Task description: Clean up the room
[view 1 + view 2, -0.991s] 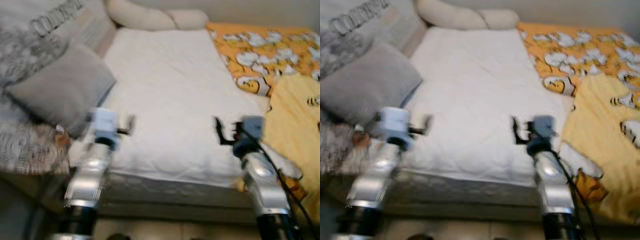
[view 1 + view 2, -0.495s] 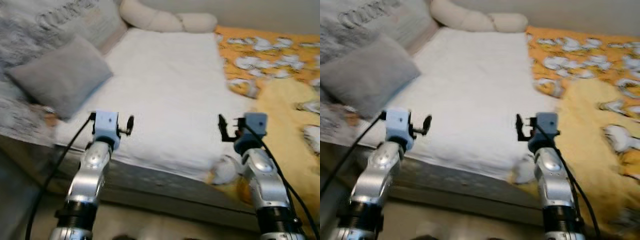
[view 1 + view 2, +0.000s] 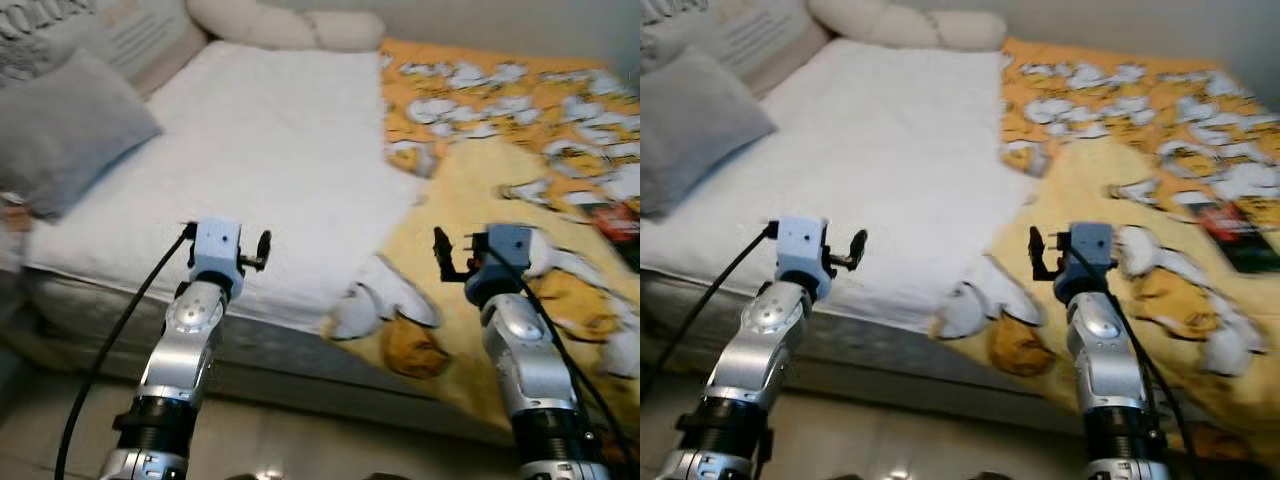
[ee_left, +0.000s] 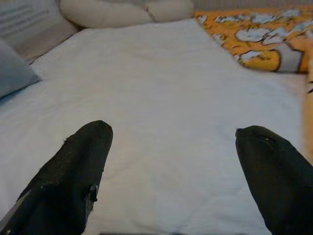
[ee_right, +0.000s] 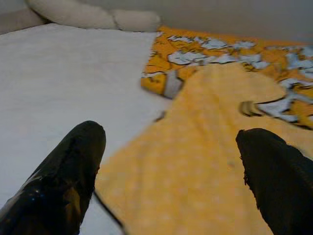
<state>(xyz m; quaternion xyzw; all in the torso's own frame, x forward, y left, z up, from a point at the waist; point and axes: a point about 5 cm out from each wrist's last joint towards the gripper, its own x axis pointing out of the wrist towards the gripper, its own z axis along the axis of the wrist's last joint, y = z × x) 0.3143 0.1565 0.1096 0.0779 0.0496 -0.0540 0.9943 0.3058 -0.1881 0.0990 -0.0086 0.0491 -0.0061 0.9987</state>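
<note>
Although the head views are a little soft, the bed (image 3: pixel 270 130) with its white sheet is plain to see, and both arms are raised in front of its near edge. The grey pillow (image 3: pixel 60 130) at the left is cut off by the frame edge, and so is the patterned cushion (image 3: pixel 40 25) behind it. A dark flat thing (image 3: pixel 1240 235) lies on the yellow blanket (image 3: pixel 500 215) at the far right; it is blurred and I cannot tell what it is. The blanket hangs over the bed's front edge, and its lower part runs out of view.

The left end effector (image 4: pixel 168 161) is held over the white sheet with its fingers wide apart and nothing between them. The right end effector (image 5: pixel 168 166) is also spread open and empty, over the yellow blanket, to the right of where it meets the sheet. The cream bolster (image 3: pixel 285 25) lies at the head of the bed.

Compared with half a second ago, the whole picture has shifted: more of the blanket and less of the pillow is seen, so the camera turned right. The arms keep the same raised pose.
</note>
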